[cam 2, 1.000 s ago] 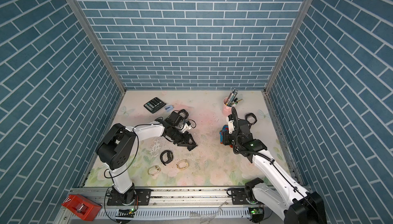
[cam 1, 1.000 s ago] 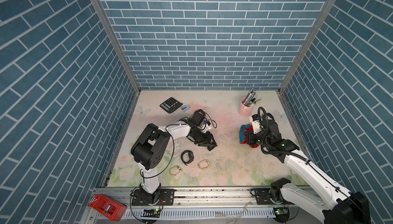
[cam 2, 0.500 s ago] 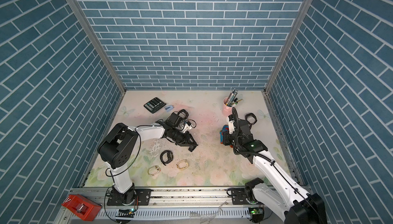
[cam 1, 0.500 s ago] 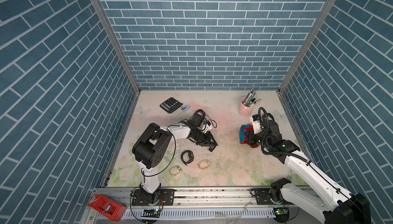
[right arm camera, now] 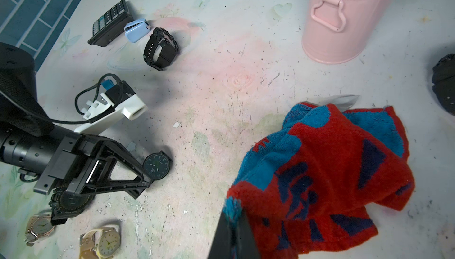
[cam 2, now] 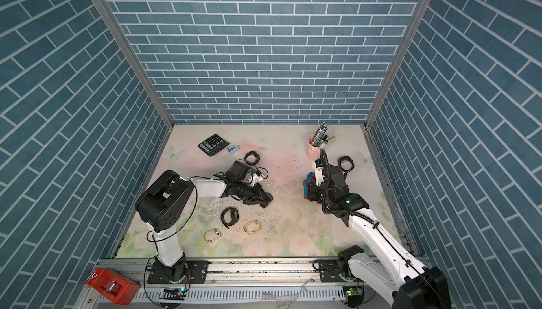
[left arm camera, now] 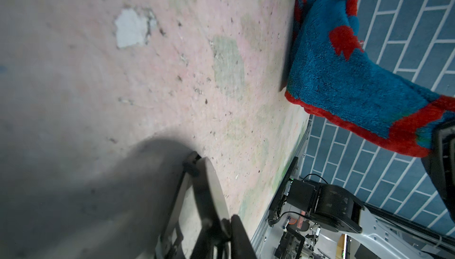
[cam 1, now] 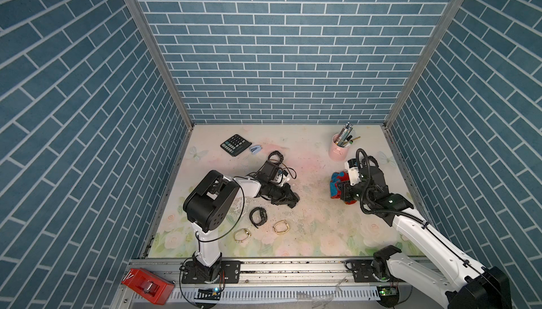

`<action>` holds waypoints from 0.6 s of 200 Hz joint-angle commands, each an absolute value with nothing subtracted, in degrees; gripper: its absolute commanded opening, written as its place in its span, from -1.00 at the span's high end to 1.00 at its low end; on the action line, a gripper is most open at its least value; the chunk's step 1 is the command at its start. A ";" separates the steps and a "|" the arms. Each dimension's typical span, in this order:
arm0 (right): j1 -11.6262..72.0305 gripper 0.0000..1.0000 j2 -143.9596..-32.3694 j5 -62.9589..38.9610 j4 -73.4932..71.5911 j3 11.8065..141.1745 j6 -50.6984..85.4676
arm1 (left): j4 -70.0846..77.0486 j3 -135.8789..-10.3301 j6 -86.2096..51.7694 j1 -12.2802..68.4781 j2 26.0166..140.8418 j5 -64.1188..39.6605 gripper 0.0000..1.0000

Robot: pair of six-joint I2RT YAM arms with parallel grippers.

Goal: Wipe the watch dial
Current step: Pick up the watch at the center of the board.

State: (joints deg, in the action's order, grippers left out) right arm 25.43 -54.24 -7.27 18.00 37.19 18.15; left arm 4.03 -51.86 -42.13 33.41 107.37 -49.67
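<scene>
Floral bench within blue-brick walls: left pincer pinches the dark-dial watch; right pincer, pressed together, grips a red-and-blue towel.

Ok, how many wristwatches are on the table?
6. One black watch by the calculator, one by the pink cup, a dark-dialled watch at the left hand, a chunky black watch in front of it, two gold watches at the front. The towel may hide more.

Blue-and-red towel touching scuffed, speckled pink tabletop
</scene>
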 commanded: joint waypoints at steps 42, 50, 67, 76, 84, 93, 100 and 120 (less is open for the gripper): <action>25.22 1.00 -53.61 -6.77 17.04 36.41 18.55 | 11.86 -49.92 -45.48 33.28 105.92 -50.34 0.80; 25.22 1.00 -53.82 -6.77 16.90 36.56 18.73 | 12.29 -49.92 -45.76 33.27 105.38 -50.32 0.84; 25.22 1.00 -53.99 -7.46 17.23 37.54 18.44 | 14.38 -49.49 -46.08 33.38 103.29 -50.01 0.84; 25.23 1.00 -53.69 -7.47 17.23 37.66 17.99 | 15.20 -49.64 -45.64 33.40 102.05 -50.17 0.84; 25.22 1.00 -53.28 -7.47 16.85 37.50 17.52 | 15.98 -49.74 -45.09 33.40 100.81 -50.33 0.84; 25.22 1.00 -52.32 -7.86 15.99 37.32 17.04 | 17.01 -49.75 -44.55 33.44 99.34 -50.19 0.83; 25.22 1.00 -51.49 -8.46 15.10 37.29 16.72 | 17.82 -49.59 -43.90 33.44 98.15 -49.85 0.83; 25.22 1.00 -48.62 -11.42 12.57 37.29 15.46 | 22.01 -48.33 -41.24 33.78 95.39 -49.08 0.84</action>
